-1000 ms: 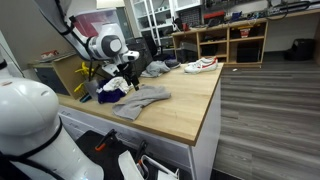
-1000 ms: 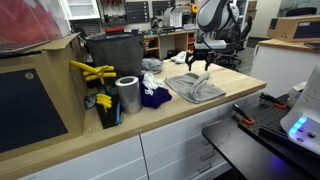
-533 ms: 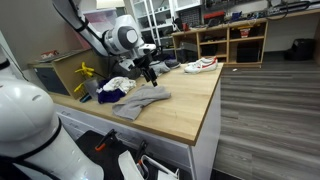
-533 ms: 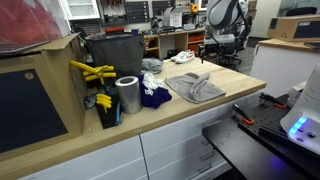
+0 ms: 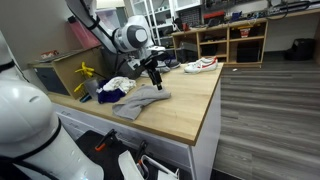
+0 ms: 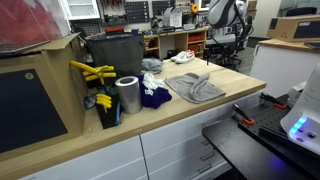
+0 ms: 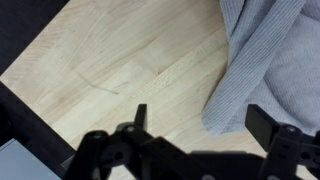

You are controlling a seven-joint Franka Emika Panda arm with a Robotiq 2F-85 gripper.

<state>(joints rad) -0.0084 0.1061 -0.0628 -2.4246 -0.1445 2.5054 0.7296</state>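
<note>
My jaws are spread wide with nothing between them. In the wrist view one finger (image 7: 140,117) is over bare wood and the other finger (image 7: 263,122) is by the hem of the grey cloth (image 7: 276,58). They hang above the counter (image 7: 110,60) and touch neither cloth nor wood. The cloth fills the right side of the wrist view in soft folds, and one rounded fold edge reaches down into the gap, closer to the right-hand finger. The rest of that view is light wood grain with a faint curved scratch.

In both exterior views the grey cloth (image 5: 141,100) lies crumpled flat near the middle of the counter (image 5: 192,108), and I hang just past its far edge. In an exterior view the same grey cloth (image 6: 195,88) has a dark blue cloth (image 6: 154,97) just beside it. A silver can (image 6: 127,95) stands upright next to that. Yellow clamps (image 6: 91,72) sit beside the can next to a cardboard box, and a dark bin (image 6: 113,54) is further back. A white-and-red shoe (image 5: 201,65) lies at the far end of the counter, well apart from the cloth. A white and blue garment pile (image 5: 114,87) sits beside the grey cloth.
</note>
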